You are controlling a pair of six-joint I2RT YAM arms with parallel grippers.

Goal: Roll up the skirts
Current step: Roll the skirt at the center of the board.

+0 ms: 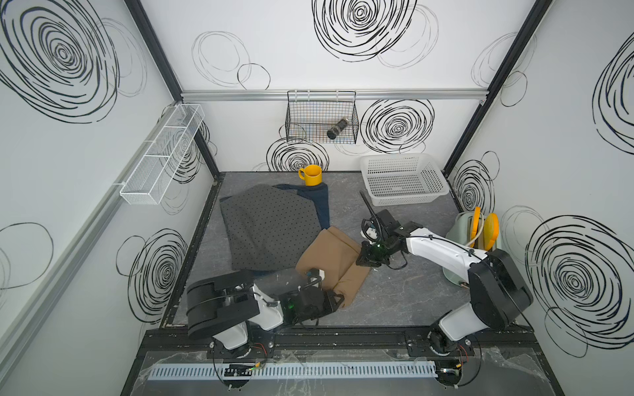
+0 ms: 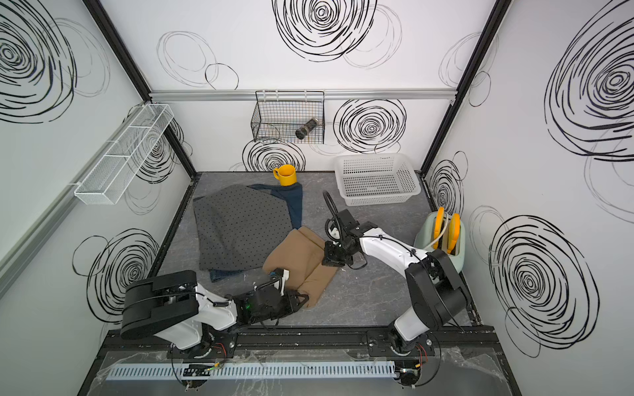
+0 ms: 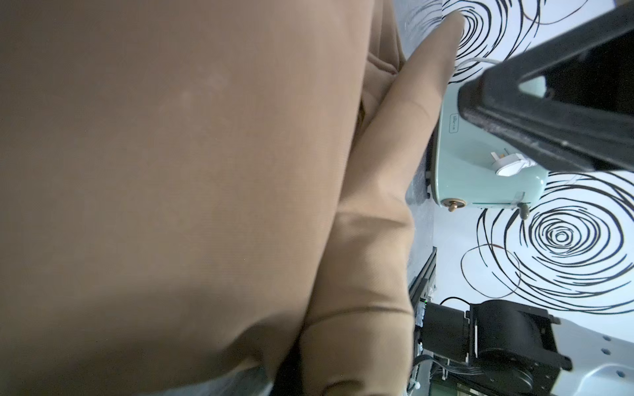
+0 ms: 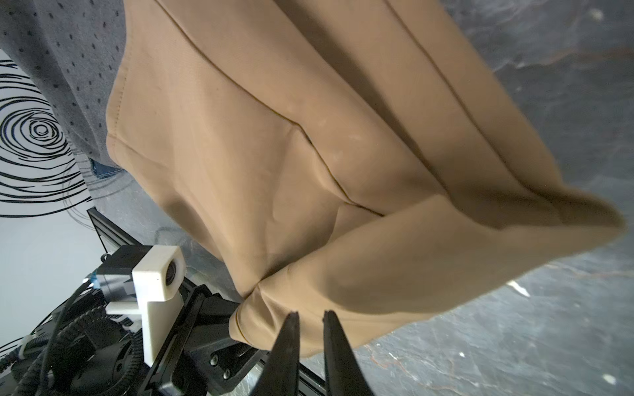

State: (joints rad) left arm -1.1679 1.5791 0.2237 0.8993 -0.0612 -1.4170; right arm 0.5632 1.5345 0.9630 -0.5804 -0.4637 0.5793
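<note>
The denim skirt [image 1: 321, 205] is mostly hidden beneath the dotted grey skirt [image 1: 271, 229], left of centre; only blue edges are seen. The folded tan skirt [image 1: 329, 260] is laid at centre on the grey marbled table [image 1: 394, 301], enclosed by white walls with black swirls. The left gripper [image 1: 338, 301] is clamped on the tan skirt's lower corner, made plain in the right wrist view. The right gripper [image 4: 310, 313] is set at the fold, jaws narrowly parted; whether cloth is pinched cannot be told.
</note>
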